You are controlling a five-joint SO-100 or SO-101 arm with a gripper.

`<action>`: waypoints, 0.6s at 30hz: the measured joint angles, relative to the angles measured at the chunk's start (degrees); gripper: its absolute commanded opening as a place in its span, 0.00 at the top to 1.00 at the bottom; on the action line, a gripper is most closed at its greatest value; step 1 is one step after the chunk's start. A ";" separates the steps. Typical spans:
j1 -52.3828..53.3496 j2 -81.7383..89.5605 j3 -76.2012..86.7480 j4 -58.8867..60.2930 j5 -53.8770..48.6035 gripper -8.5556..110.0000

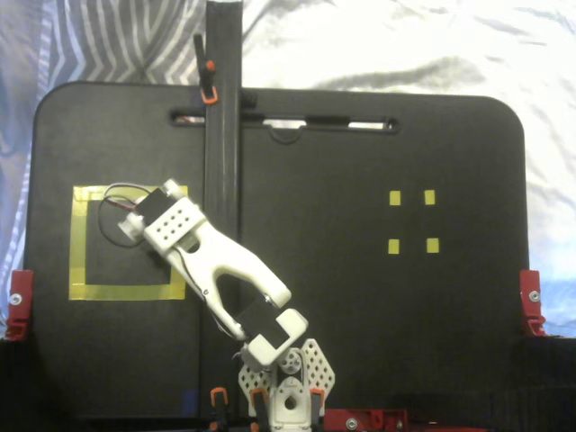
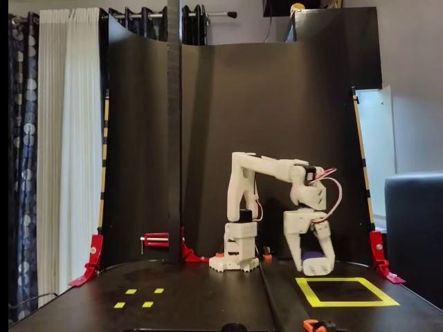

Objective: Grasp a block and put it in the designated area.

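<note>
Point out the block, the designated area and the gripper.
block (image 2: 315, 257): a fixed view, its blue body showing between the fingers.
designated area (image 1: 79, 243): a fixed view, left strip of the yellow tape outline.
gripper (image 2: 316, 265): a fixed view, midway between the fingertips.
</note>
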State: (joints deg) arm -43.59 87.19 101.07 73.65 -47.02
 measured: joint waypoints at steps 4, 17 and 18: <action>-3.43 0.00 0.62 -1.58 2.37 0.77; -6.59 -2.11 0.70 -6.50 5.54 0.77; -6.42 -2.72 0.70 -6.77 5.54 0.77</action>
State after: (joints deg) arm -50.01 84.46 101.78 66.88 -41.48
